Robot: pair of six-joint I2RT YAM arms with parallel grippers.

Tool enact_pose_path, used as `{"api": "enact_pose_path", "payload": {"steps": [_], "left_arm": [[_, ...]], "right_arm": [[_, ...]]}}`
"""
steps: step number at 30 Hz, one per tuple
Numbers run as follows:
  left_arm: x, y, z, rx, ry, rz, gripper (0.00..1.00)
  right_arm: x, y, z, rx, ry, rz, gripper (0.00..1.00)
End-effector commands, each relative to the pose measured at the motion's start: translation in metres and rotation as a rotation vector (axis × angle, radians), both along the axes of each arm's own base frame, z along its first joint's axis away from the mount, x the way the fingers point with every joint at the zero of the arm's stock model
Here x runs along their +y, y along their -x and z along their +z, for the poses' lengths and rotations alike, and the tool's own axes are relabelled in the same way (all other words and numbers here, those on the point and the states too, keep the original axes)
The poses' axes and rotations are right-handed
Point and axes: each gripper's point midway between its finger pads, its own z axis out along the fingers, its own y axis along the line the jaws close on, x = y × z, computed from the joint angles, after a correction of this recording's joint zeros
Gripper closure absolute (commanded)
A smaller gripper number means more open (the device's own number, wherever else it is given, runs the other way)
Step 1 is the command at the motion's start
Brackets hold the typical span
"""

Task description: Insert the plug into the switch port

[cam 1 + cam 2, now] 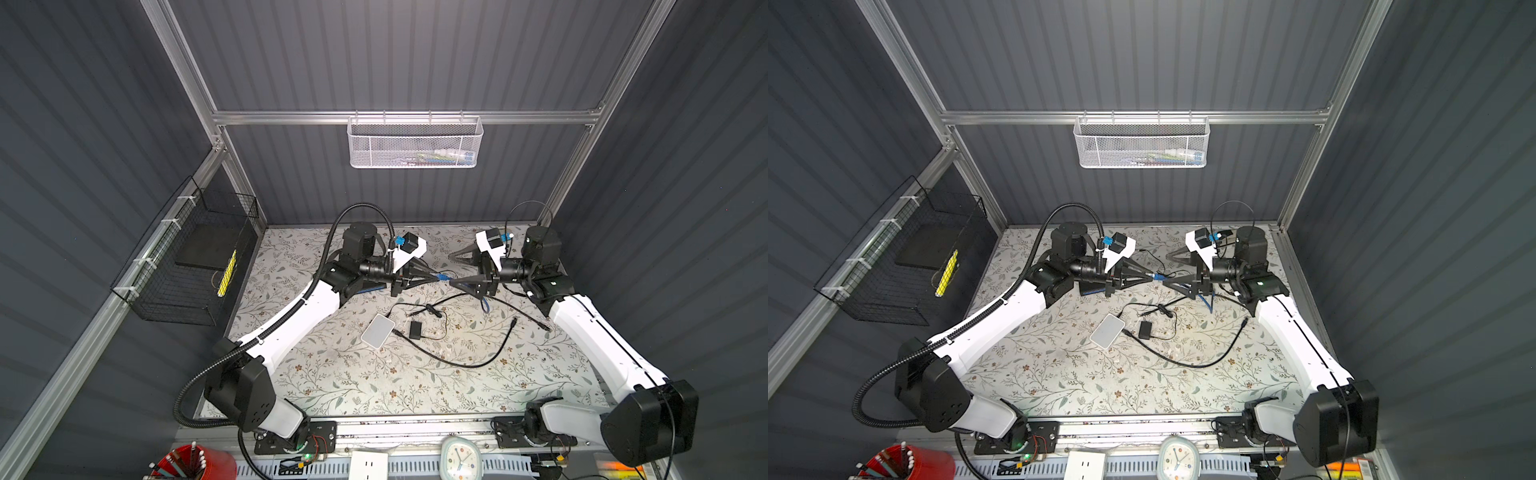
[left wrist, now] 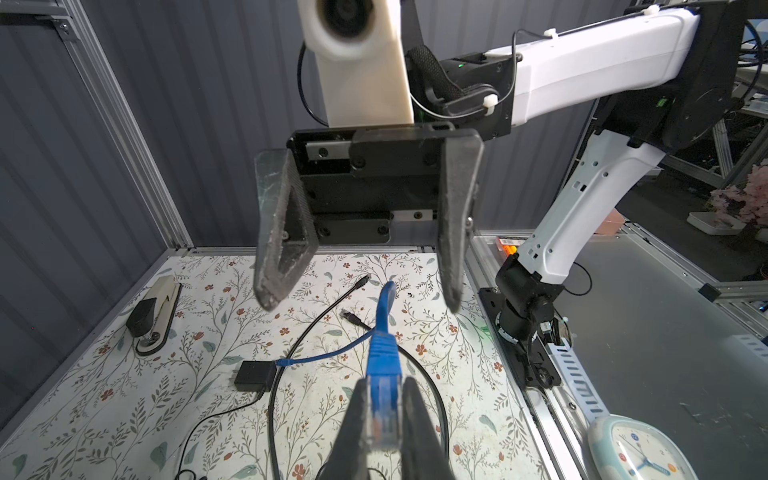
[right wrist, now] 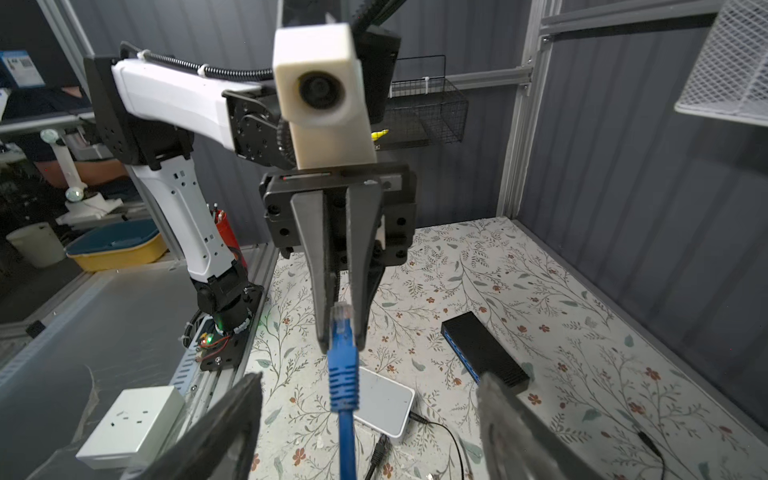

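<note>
My left gripper (image 2: 385,380) is shut on the blue plug (image 2: 384,399), whose clear tip sits between the fingers and whose boot sticks out beyond them. In both top views the left gripper (image 1: 436,279) holds the plug (image 1: 443,277) above the mat, tip to tip with my right gripper (image 1: 451,269). The right gripper (image 3: 369,378) stands open, its fingers wide on either side of the plug's boot (image 3: 343,365) without touching it. The blue cable (image 3: 347,436) hangs down from the boot. The switch (image 3: 484,353), a black box with a blue front, lies on the mat well clear of the back wall, mostly under the left arm (image 1: 370,289).
A white box (image 1: 377,330) with a black lead, a black adapter (image 1: 414,329) and loose black cables (image 1: 478,361) lie mid-mat. A stapler (image 2: 153,316) lies near the back wall. A white socket block (image 3: 133,424) and a clock (image 1: 460,459) sit along the front rail.
</note>
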Motion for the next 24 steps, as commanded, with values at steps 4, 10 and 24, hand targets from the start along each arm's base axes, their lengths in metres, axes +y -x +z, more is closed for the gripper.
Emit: {"api": "enact_pose_path", "payload": {"steps": [4, 10, 24], "left_arm": [[0.004, 0.012, 0.012, -0.008, 0.027, -0.031, 0.94], [0.005, 0.012, 0.014, -0.011, 0.03, -0.029, 0.93], [0.002, 0.009, 0.017, 0.003, 0.046, -0.035, 0.93]], "right_arm": [[0.004, -0.007, -0.009, -0.145, 0.025, -0.029, 0.26], [0.008, 0.007, -0.001, -0.124, -0.011, 0.084, 0.47], [0.01, 0.014, 0.0, -0.126, -0.026, 0.092, 0.61]]}}
